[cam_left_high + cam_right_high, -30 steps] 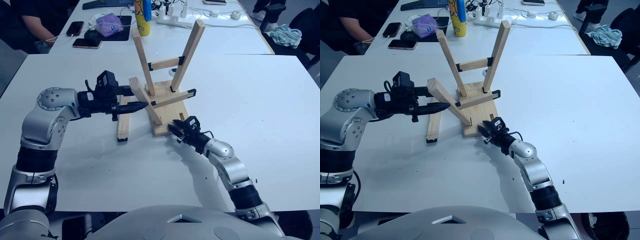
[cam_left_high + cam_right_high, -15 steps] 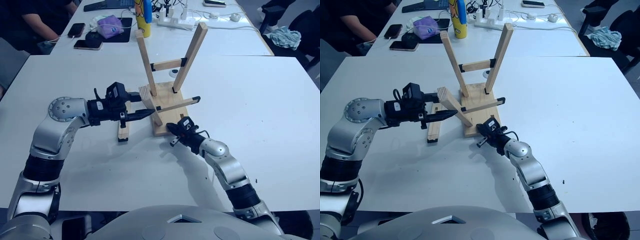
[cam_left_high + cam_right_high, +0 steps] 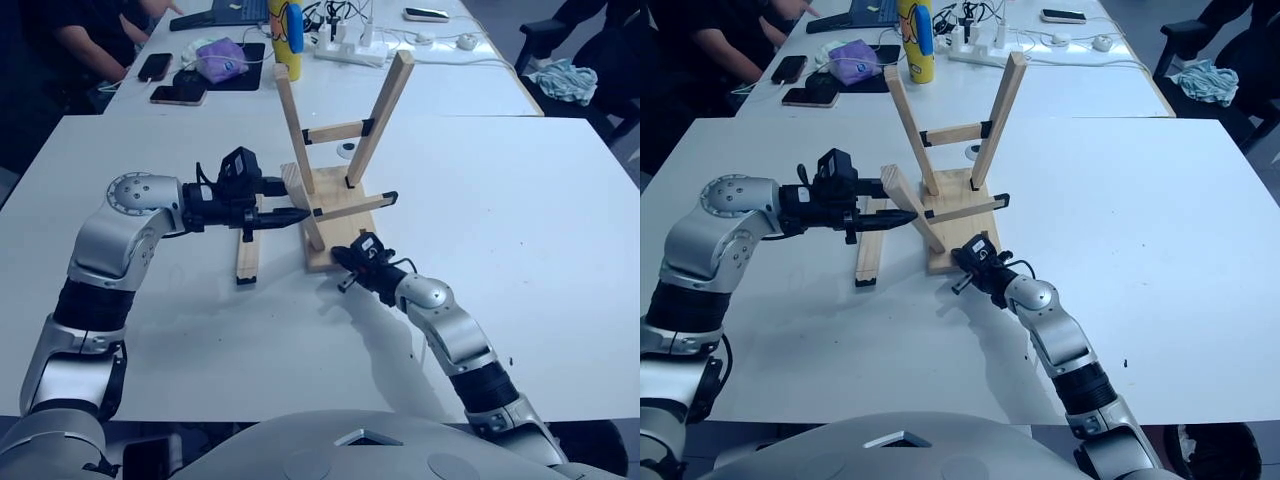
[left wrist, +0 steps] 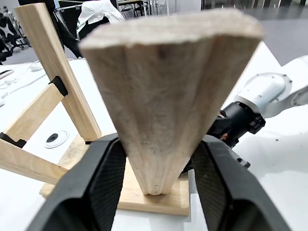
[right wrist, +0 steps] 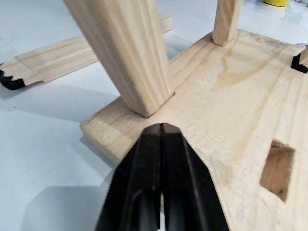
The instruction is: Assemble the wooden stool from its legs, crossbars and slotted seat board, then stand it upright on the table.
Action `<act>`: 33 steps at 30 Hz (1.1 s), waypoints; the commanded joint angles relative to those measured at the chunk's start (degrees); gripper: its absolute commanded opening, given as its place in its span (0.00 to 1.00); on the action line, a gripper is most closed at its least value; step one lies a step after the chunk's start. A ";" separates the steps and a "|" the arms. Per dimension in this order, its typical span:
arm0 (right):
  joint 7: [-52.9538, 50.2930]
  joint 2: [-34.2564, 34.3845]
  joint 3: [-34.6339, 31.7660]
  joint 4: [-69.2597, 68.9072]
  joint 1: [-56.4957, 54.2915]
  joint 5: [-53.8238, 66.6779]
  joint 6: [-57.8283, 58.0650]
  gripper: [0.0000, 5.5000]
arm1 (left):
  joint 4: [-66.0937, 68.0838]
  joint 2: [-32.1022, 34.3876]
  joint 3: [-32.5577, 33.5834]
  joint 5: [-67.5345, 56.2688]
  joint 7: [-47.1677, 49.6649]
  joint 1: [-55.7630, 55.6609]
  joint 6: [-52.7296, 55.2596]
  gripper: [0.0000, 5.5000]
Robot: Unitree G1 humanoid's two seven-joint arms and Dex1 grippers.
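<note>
**Seating the leg**

1. The left gripper (image 3: 286,214) is closed around a tilted leg (image 4: 168,86). The fingers (image 4: 103,178) clamp both of its sides. The leg's lower end sits at a slot in the near left corner of the seat board (image 3: 340,226).
2. The right gripper (image 5: 160,132) has its fingers closed together and holds nothing. Its tips rest on the board's near edge, just beside that slot.
3. The seat board lies flat near the middle of the table (image 3: 520,200).

**Recommended procedure:** Bring the leg to the slot's angle before pressing, then push along the leg's own axis. Maintain downward pressure with the right gripper so the board does not slide or tip.

**Surroundings and obstructions**

- Two legs (image 3: 292,120) already stand at the board's far end, joined by a crossbar (image 3: 335,130).
- A second crossbar (image 3: 352,205) runs just beside the held leg. Whether the two are joined cannot be determined, and it is likely to bind if the leg twists.
- One slot (image 5: 276,166) is open.
- A loose wooden piece (image 3: 245,255) lies flat on the table, left of the board and below the left gripper.
</note>
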 commanded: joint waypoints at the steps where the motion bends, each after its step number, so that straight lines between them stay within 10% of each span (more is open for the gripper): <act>1: 0.76 -1.55 2.67 5.19 4.39 -1.83 6.80 0.00 | 0.47 2.48 -7.39 4.68 -2.88 9.58 2.03 0.37; 12: 0.32 -1.26 2.72 7.42 2.49 -2.38 6.34 0.00 | 5.85 -3.28 -2.81 3.18 1.56 3.52 -4.55 0.37; 24: -0.90 -0.55 1.73 9.64 2.24 -2.60 4.80 0.00 | -5.10 -1.32 16.19 -10.26 5.05 7.22 2.92 0.73; 33: -1.44 -0.42 0.47 10.82 2.82 -2.61 3.95 0.00 | -15.68 -2.48 31.09 -39.57 23.47 -3.33 16.90 0.63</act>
